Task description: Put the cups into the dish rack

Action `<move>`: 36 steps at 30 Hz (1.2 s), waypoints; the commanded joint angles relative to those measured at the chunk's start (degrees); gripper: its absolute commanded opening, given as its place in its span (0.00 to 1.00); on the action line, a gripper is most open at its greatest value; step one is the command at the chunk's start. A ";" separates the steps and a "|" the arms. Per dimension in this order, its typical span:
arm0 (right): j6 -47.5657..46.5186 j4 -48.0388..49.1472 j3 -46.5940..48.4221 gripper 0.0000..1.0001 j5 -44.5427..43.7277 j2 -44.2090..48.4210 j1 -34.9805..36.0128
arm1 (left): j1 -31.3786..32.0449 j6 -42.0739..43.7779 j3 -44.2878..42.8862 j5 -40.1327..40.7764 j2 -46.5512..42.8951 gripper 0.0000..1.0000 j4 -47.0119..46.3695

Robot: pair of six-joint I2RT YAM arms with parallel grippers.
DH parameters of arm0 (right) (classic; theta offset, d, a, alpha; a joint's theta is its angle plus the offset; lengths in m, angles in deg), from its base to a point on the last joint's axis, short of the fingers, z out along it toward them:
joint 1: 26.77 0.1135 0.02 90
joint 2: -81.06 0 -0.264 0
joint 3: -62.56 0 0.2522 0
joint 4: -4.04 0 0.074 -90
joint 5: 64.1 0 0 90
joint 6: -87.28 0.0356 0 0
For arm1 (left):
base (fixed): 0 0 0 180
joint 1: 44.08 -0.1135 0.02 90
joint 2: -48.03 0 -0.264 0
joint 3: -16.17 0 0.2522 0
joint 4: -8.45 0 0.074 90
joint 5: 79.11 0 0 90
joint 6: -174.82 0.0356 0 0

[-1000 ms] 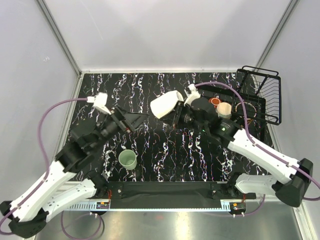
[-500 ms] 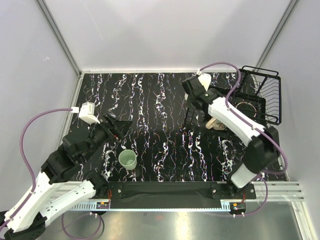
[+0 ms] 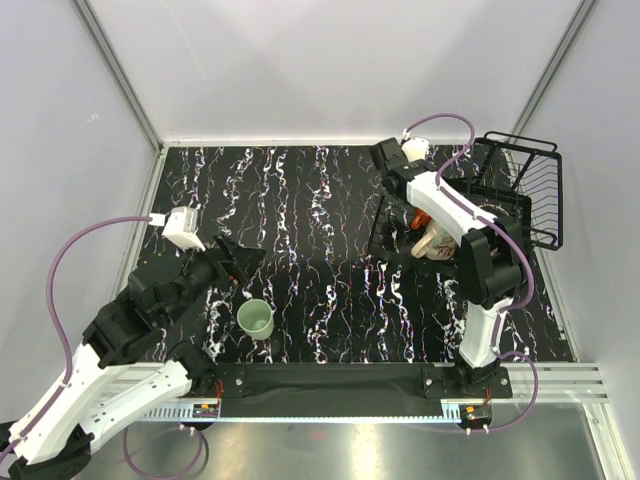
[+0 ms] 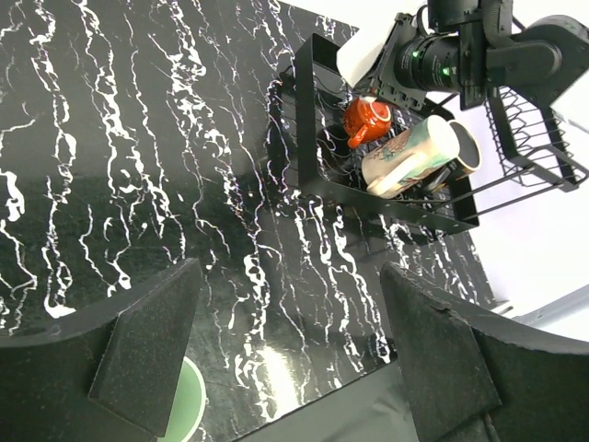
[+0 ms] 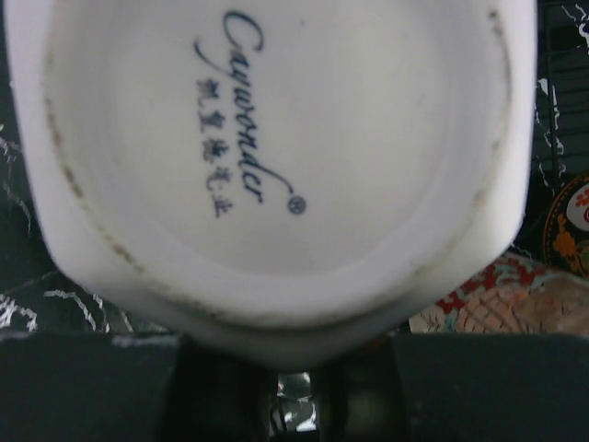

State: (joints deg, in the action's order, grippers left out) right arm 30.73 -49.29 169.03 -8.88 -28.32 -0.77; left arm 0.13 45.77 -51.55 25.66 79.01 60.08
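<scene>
Left gripper (image 4: 294, 368): jaws wide apart with nothing between them, hovering over the table (image 3: 300, 200) at about 8 o'clock in the top view.

Mint-green cup (image 3: 255, 318): pale, plain and upright with its mouth up. It stands on the table at 7 o'clock, near the left gripper, and I see no contact.

Right gripper (image 5: 293, 382): clamped on the cream cup (image 5: 276, 157). The cup's off-white base fills my wrist view, showing a blue script maker's mark and a brownish, scuffed foot ring. It is held at 1 o'clock, by the far left corner of the dish rack (image 3: 520, 190).

Dish rack: black wire, at 2 o'clock. In its basket sits the red cup (image 4: 366, 118), which is glossy. Just beside it the patterned cup (image 4: 414, 157) lies on its side, pale outside with printed motifs and a pale cream end.
</scene>
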 commanded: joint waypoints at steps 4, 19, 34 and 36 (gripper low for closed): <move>-2.60 12.66 0.46 0.00 -1.87 -1.71 -2.18 | 0.18 5.12 -0.36 -0.88 1.01 0.84 0.36; -2.43 19.88 -2.61 0.00 -1.34 -6.55 -3.50 | 0.18 3.19 2.45 -10.63 5.14 0.83 -5.78; -5.41 25.42 -5.43 0.08 1.03 -8.30 -5.08 | 0.18 4.07 5.00 -16.87 6.02 0.83 -6.14; -5.07 25.07 -5.17 0.14 1.12 -8.83 -5.34 | 0.18 3.98 5.52 -17.75 6.02 0.83 -5.70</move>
State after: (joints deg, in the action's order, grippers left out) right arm 25.97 -29.99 161.79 -5.93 -37.26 -5.62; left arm 0.13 49.22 -46.94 11.71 84.91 56.58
